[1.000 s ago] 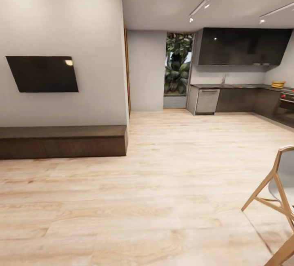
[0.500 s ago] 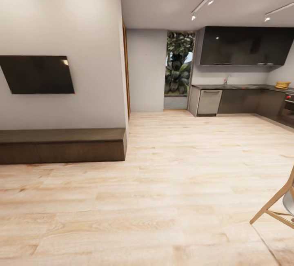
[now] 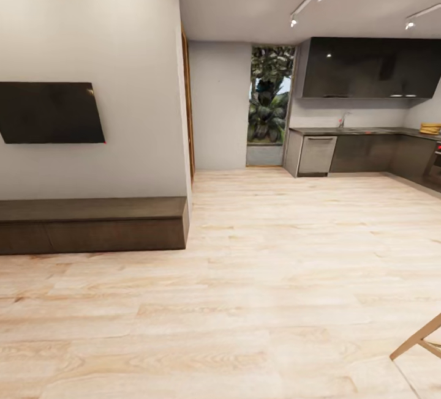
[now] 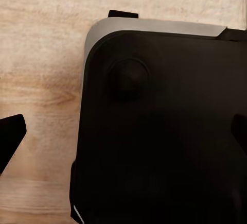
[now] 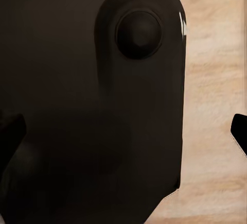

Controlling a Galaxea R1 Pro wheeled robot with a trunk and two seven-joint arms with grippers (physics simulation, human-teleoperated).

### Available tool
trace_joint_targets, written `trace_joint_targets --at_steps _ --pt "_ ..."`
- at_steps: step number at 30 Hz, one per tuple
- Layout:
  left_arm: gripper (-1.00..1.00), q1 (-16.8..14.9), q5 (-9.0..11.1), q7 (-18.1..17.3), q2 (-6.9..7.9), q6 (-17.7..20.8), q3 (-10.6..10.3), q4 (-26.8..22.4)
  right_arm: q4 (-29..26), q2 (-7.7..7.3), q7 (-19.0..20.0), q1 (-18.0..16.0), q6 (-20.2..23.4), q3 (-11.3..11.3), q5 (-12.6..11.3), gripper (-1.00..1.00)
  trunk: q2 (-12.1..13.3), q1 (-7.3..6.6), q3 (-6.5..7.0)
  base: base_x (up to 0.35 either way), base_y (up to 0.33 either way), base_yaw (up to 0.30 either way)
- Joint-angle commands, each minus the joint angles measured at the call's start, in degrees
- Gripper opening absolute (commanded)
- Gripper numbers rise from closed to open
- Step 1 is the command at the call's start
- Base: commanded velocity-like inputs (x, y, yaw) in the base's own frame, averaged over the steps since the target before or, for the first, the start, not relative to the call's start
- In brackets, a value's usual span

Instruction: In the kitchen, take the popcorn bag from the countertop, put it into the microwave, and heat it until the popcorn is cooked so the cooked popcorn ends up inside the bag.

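Both claws hang spread and empty over your base; your view has edged forward, the worktop (image 3: 367,131) sliding right and the TV (image 3: 52,112) left: kitchen still far.

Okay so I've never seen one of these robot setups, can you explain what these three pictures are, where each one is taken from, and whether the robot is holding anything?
These are simulator renders from a wheeled robot with two arms. The big picture comes from its head camera, looking across a room: a pale wooden floor, a dark screen on the wall above a low wooden bench, and a kitchen at the far right with a long grey countertop over dark cabinets. A wooden chair leg pokes in at the lower right.

The two small pictures come from cameras on its wrists, looking along each gripper's fingers. Each shows a dark rounded part of the robot's own body over the floor, with black fingertips at the edges. Both grippers look spread open with nothing between the fingers.

The robot seems to be on its way toward the kitchen.
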Motion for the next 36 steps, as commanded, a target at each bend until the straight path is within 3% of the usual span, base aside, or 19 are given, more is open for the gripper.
trace_joint_targets --at_steps 1,19,36 --pt "1.00 -0.02 0.44 0.10 -0.05 -0.19 0.04 -0.04 0.00 0.01 -0.04 -0.01 -0.17 -0.08 -0.21 1.00 -0.02 0.03 -0.05 0.324 0.000 -0.005" --pt "1.00 -0.01 0.43 0.12 -0.13 -0.31 0.08 -0.10 0.00 0.01 -0.04 -0.01 -0.13 -0.11 -0.30 1.00 -0.02 0.03 -0.05 0.324 0.000 -0.213" --pt "1.00 -0.01 0.43 0.19 -0.13 -0.31 0.17 -0.10 0.00 0.01 -0.10 -0.01 -0.08 0.22 0.04 1.00 -0.02 0.03 -0.05 0.324 0.000 -0.016"
